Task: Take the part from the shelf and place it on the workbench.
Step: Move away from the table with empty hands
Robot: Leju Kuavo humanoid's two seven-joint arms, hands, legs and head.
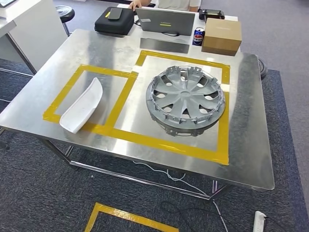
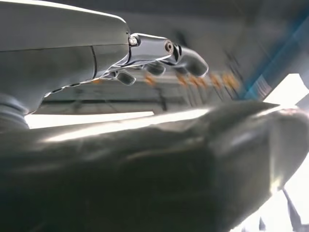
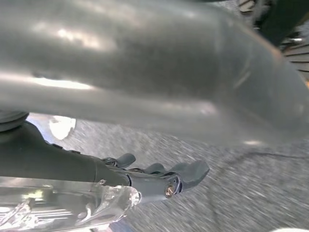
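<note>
Metal fingers, left hand (image 2: 160, 58): stretched out, slightly apart, holding nothing.
Right hand (image 3: 160, 176): fingers likewise extended and empty, above grey carpet.
Part: grey wheel cover (image 1: 186, 99) lies flat inside the larger yellow tape frame (image 1: 218, 154) on the workbench (image 1: 251, 145).
Neighbouring frame: white curved panel (image 1: 82, 106).
Far edge: laptop (image 1: 165, 21), cardboard box (image 1: 221, 35), can (image 1: 198, 36), black case (image 1: 113, 20).
Room: grey carpet (image 1: 40, 193), cables under the bench.

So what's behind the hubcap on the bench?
Behind the hubcap: a laptop, a can and a cardboard box. The box hides part of the can.
</note>
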